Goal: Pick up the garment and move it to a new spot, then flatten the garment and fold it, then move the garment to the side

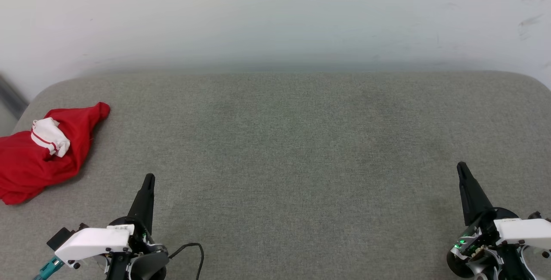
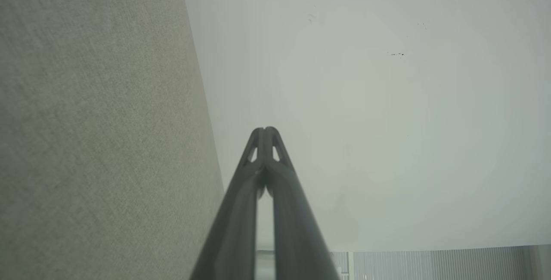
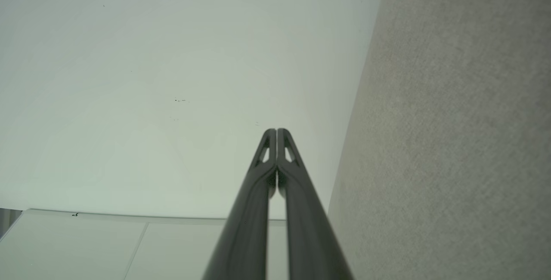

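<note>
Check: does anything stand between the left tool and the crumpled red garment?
Nothing visible does. The garment lies bunched at the left edge of the grey surface, up and left of the left tool in the head view. The tool is shut and apart from it, with bare fabric between them.

garment (image 1: 38, 159): crumpled heap, left part cut by frame edge, folds hide its front | left gripper (image 1: 149, 178): wrist cut at bottom edge | right gripper (image 1: 461, 167): wrist cut at corner | wall specks (image 3: 181, 100): too small to tell
</note>
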